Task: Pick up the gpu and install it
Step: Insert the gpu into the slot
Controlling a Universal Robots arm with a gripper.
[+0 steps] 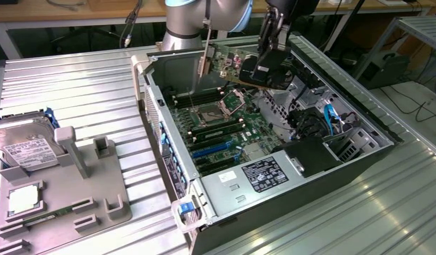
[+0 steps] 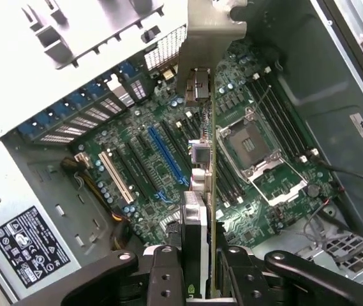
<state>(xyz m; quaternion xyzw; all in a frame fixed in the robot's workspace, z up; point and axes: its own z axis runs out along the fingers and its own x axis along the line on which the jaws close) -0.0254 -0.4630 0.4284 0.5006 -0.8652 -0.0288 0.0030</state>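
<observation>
Ribbed metal table [image 1: 76, 90] with open computer case [image 1: 289, 212], perhaps plastic grey tray [image 1: 104, 186].

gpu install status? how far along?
Done: the gpu is picked up, with the gripper shut on it. In hand: the card hangs edge-down over the open computer case, above the motherboard. Left: seating. The card is clear of the board, and the long blue slot stands empty.

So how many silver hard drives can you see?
1. The hard drive sits in the grey holder at the exterior view's left, beside the open computer case. More could be hidden inside the case.
</observation>
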